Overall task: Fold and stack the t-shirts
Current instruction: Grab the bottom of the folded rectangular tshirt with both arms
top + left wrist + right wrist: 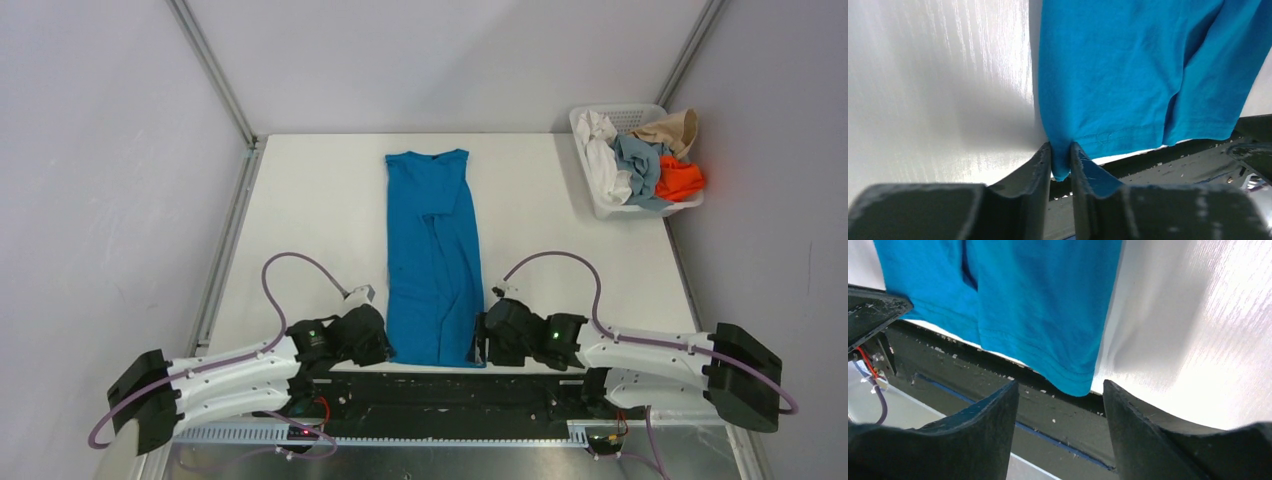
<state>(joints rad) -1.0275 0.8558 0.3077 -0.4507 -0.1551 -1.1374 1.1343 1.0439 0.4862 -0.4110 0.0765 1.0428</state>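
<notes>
Blue and soft, the t-shirt [433, 255] lies flat along the middle of the table [300, 220], hem at its near edge. The left gripper [1061, 150] pinches one hem corner. The right gripper [1060, 385] gapes around the other corner. Lifting now could twist it, with only one corner held.

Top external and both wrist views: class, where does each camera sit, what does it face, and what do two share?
Top external: above, behind the robot, looking down on table, blue t-shirt, basket; left arm and right arm show.
Left wrist: low, facing the shirt's near-left corner; left gripper pinches it.
Right wrist: low, facing the near-right corner; right gripper open around it.
Shared: both wrist views show the near hem.
</notes>
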